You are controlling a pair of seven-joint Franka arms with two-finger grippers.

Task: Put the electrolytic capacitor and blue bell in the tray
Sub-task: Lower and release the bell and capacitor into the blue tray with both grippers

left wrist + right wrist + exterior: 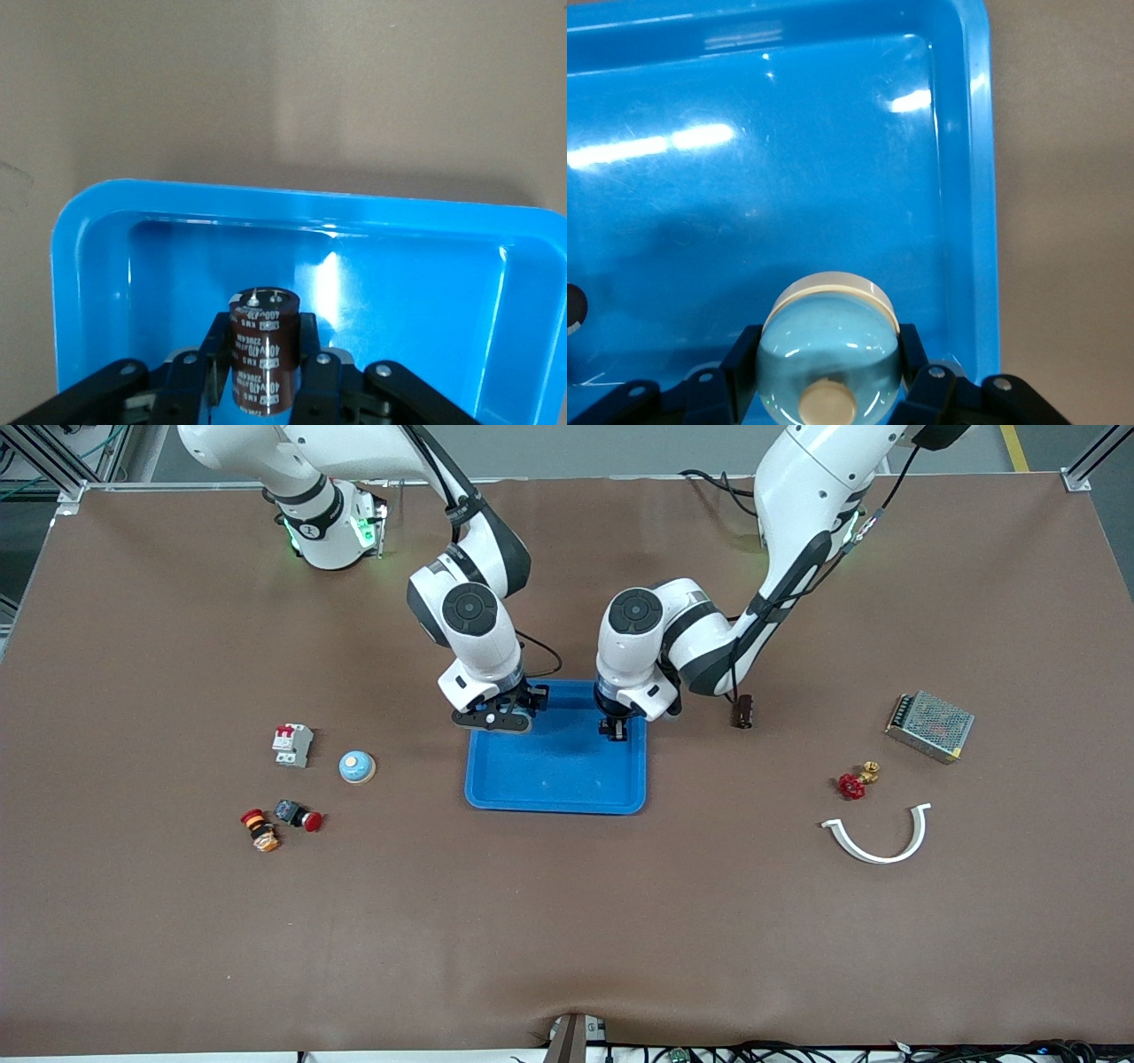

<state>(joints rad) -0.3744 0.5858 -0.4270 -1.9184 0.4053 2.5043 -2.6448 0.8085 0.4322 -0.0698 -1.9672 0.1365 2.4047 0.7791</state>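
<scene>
Brown mat (567,921) covers the whole table; both arms reach in to its middle, over the blue tray (567,784).

Left gripper (264,376): fingers (312,376) clamped on the capacitor (263,359), a dark brown can held upright with its leads up. It hangs over the tray's corner toward the left arm's end, above the floor rather than on it, as far as the views allow.

Right gripper (829,381): fingers (914,376) closed on the bell (829,354), a pale blue dome with a cream button. It sits over the tray corner toward the right arm's end, just inside the rim (979,177).

Judgement: the step in hand is the release. Both parts are carried and positioned over the tray; neither is yet set down. The next move calls for a short descent and opening of each pair of jaws, kept clear of the rim and of the other gripper.

Elsewhere, untouched: a second blue bell (357,767), a breaker (292,744) and two push-buttons (279,822) toward the right arm's end; a second dark capacitor (741,710) beside the tray; a power supply (929,726), red valve (855,781) and white clip (877,837) toward the left arm's end.
</scene>
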